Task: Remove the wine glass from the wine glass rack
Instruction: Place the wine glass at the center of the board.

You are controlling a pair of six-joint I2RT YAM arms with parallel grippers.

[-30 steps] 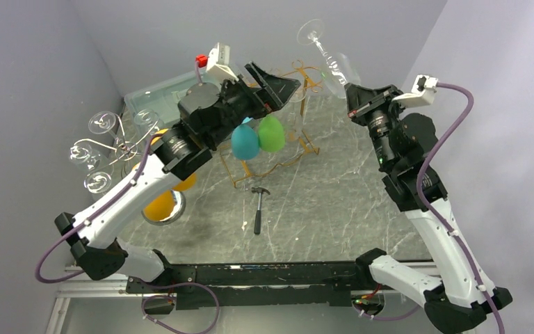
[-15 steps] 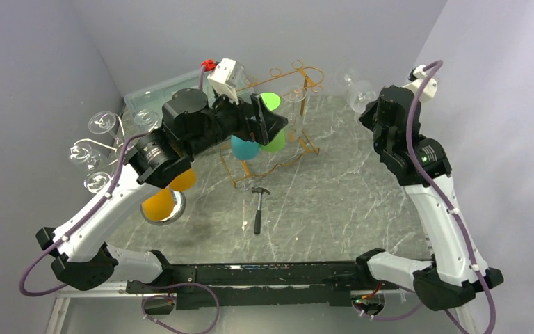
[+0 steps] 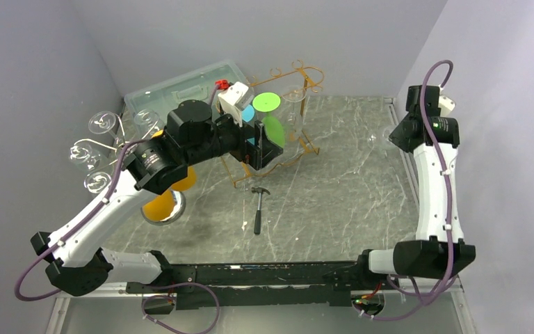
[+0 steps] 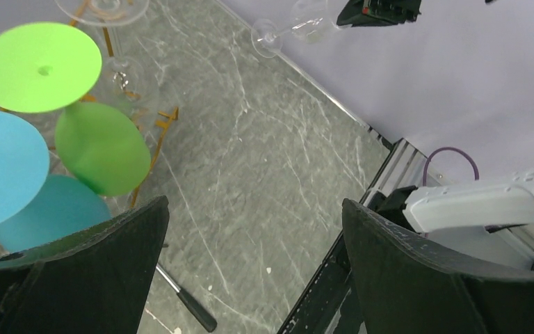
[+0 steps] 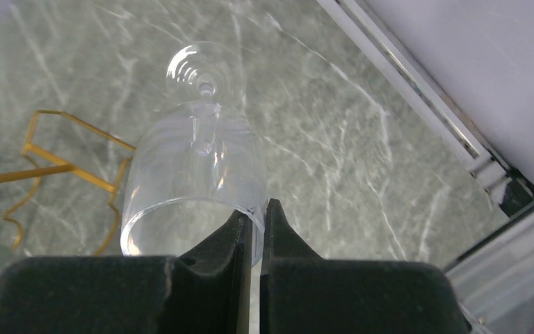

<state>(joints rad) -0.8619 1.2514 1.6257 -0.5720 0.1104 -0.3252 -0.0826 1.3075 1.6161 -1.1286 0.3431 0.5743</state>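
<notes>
Pinches the rim of the clear wine glass (image 5: pixel 195 167) in the narrow slit between the closed fingers of the right pincer (image 5: pixel 257 212), gripping the thin wall of the bowl. Holds the glass in the air above the marble table (image 5: pixel 334 139), off the gold wire wine glass rack (image 5: pixel 55 163) and well apart from it, with the rack ahead of the fingertips and off to their left. Sets the long axis straight out from the fingertips: rim at the pincer, then bowl, then stem, with the round foot farthest away. Points the foot toward the rack side, with the open mouth turned back at the pincer. Shows the same from the left wrist view: glass roughly level, foot on the side away from the right pincer (image 4: pixel 379 10), bowl against it. Spreads the left pincer (image 4: pixel 254 205) wide, with nothing between its fingers. Hangs it just beside the rack, with a green glass (image 4: pixel 101 156) and a blue glass (image 4: pixel 7 167) ahead and to the left of its left finger, both foot-up. Leaves a hammer (image 3: pixel 259 205) flat on the table, near the left pincer and well apart from the right one.
</notes>
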